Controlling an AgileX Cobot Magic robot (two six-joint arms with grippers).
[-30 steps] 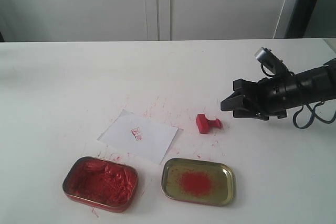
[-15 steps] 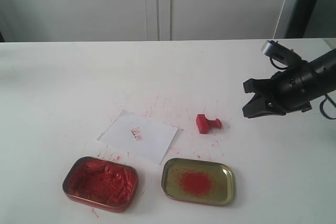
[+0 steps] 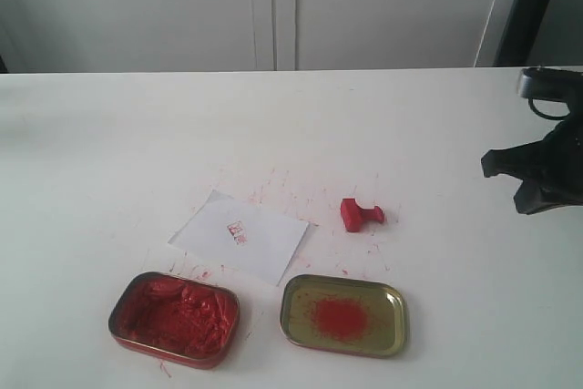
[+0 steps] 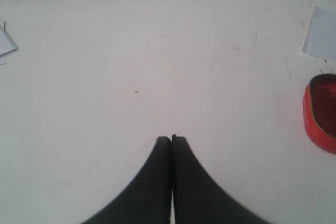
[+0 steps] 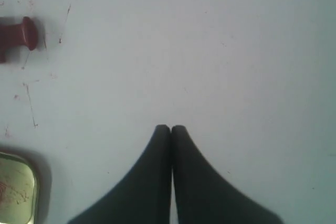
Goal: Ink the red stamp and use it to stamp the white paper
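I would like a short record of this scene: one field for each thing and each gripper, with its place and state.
paper: flat, bears a small red mark
stamp: on its side, right of the paper, not held
red tin: open, holds red paste
gold tin: open, red smear inside
left gripper: shut, empty
right gripper: shut, empty, apart from the stamp

The right tool [image 5: 171,128] hangs over the white table [image 5: 236,51], fingers pressed together with nothing between them. The red stamp [image 5: 16,38] lies on its side, partly out of frame, well apart from the tool. One corner of a gold tin [image 5: 21,177] shows, smeared red inside. Fine red scratches mark the table near the stamp.
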